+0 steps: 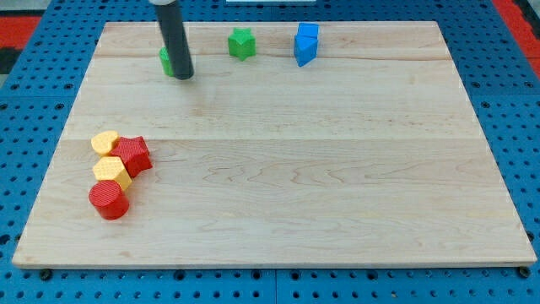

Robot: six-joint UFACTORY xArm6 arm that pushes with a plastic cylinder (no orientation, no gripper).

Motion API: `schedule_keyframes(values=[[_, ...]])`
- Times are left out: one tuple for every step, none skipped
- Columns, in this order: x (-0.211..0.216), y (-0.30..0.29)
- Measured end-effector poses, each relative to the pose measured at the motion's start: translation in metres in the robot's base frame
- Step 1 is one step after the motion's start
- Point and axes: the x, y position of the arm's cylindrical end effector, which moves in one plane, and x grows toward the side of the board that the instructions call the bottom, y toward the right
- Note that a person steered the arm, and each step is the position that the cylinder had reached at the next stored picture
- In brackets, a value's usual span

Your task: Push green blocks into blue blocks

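My tip [184, 76] is moving at the view's top left, touching the right side of a green block [166, 62] that the rod mostly hides, so its shape cannot be made out. A green star block [241, 43] lies to the right of it near the top edge. Two blue blocks [306, 44] stand close together further right, one behind the other; their shapes are hard to tell. The star sits a short gap left of the blue blocks, and the tip is well left of both.
At the view's left, a cluster: a yellow block [105, 142], a red star [132, 155], a yellow hexagon [111, 171] and a red cylinder [108, 200]. The wooden board [337, 169] lies on a blue pegboard.
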Motion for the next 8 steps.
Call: schedule_keyframes(values=[[0.015,-0.034],[0.017,-0.076],[-0.015,-0.058],[-0.035,-0.016],[-0.041,-0.019],[-0.057,-0.026],[-0.049,0.011],[-0.049,0.053]])
